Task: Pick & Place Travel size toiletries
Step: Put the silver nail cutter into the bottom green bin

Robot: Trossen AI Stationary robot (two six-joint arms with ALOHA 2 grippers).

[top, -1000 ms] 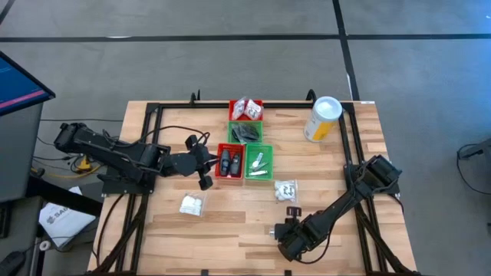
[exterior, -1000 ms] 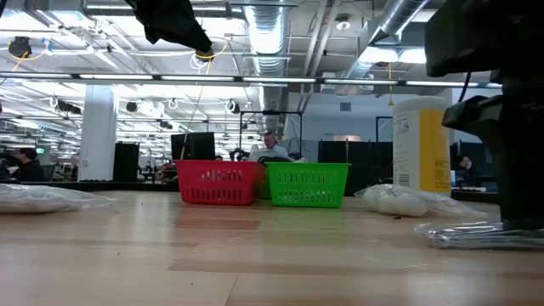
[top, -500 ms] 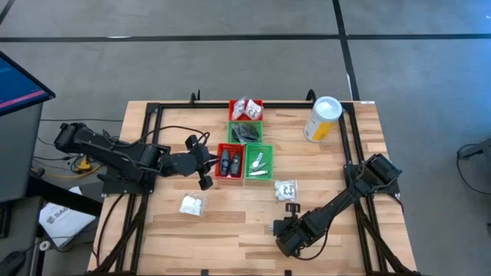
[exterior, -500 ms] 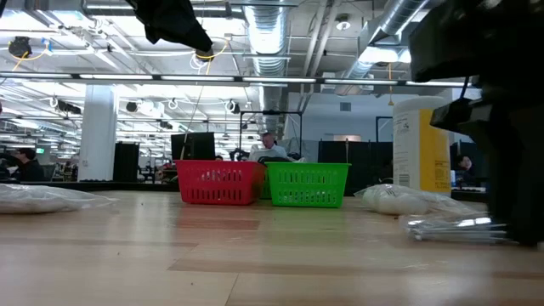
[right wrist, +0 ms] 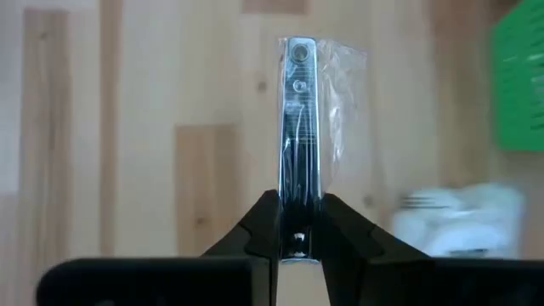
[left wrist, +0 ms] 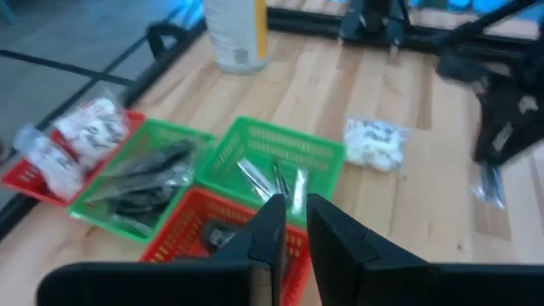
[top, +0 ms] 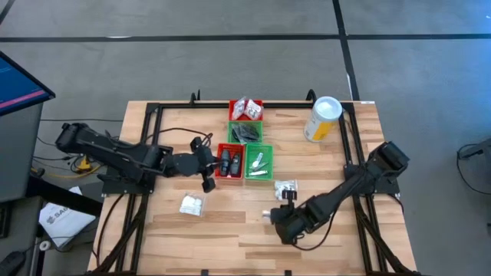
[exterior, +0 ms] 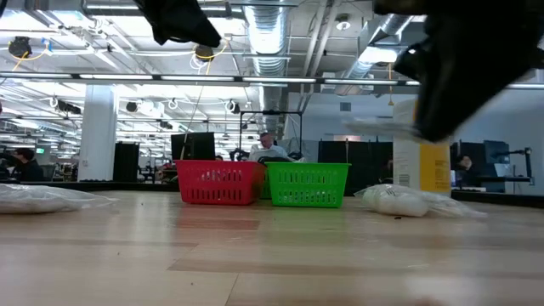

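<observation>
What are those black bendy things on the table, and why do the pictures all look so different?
They are two robot arms, each ending in a two-finger gripper. One camera looks down from above, one sits at table height, and one rides on each wrist. The right gripper is pinching a thin silvery item in a clear wrapper, lifted off the wooden table. The left gripper is shut, holds nothing, and hangs by the red and green baskets. White sachets lie on the table, and a yellow canister stands at the back.
</observation>
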